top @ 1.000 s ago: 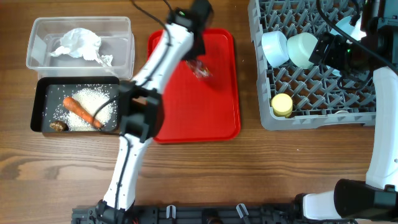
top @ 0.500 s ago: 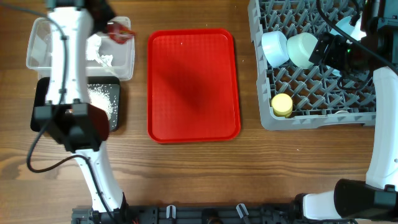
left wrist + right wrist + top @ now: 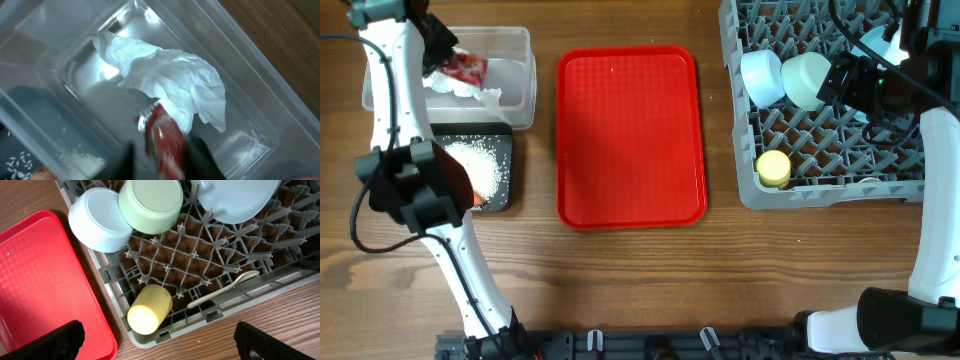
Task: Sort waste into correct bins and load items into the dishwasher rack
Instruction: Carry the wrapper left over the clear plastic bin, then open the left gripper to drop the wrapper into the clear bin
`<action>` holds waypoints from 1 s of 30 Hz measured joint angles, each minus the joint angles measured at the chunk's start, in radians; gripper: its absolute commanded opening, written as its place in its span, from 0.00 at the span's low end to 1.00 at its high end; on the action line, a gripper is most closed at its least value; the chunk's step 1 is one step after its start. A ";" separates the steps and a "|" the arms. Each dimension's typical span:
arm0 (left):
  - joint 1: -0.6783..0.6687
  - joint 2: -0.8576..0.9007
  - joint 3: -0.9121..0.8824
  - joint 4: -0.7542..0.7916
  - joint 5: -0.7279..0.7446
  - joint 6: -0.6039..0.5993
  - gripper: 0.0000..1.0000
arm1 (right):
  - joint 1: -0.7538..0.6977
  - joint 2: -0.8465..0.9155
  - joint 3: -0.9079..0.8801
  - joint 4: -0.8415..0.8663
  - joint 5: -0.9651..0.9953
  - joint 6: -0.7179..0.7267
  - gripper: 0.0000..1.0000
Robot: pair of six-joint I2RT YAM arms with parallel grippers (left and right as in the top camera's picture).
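Observation:
My left gripper is opening to release the small red shiny wrapper inside the clear tub, just above the crumpled white tissue. The black tray holds loose white rice; my arm hides most of the carrot and all of the brown lump. My right gripper is open and empty over the grey rack. The rack holds a blue bowl, mint bowl, blue plate, yellow cup and white spoon.
The flat red serving tray lies between the bins and the rack, with nothing on it. Bare wooden table runs along the front. My left arm stretches over the black tray.
My left gripper carried the red wrapper from the red tray leftward to the clear tub and now releases it over the tissue. The right arm has not moved.

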 measured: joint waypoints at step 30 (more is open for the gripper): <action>-0.191 -0.246 -0.007 -0.209 0.000 -0.019 1.00 | 0.002 0.000 0.000 0.055 -0.081 -0.027 1.00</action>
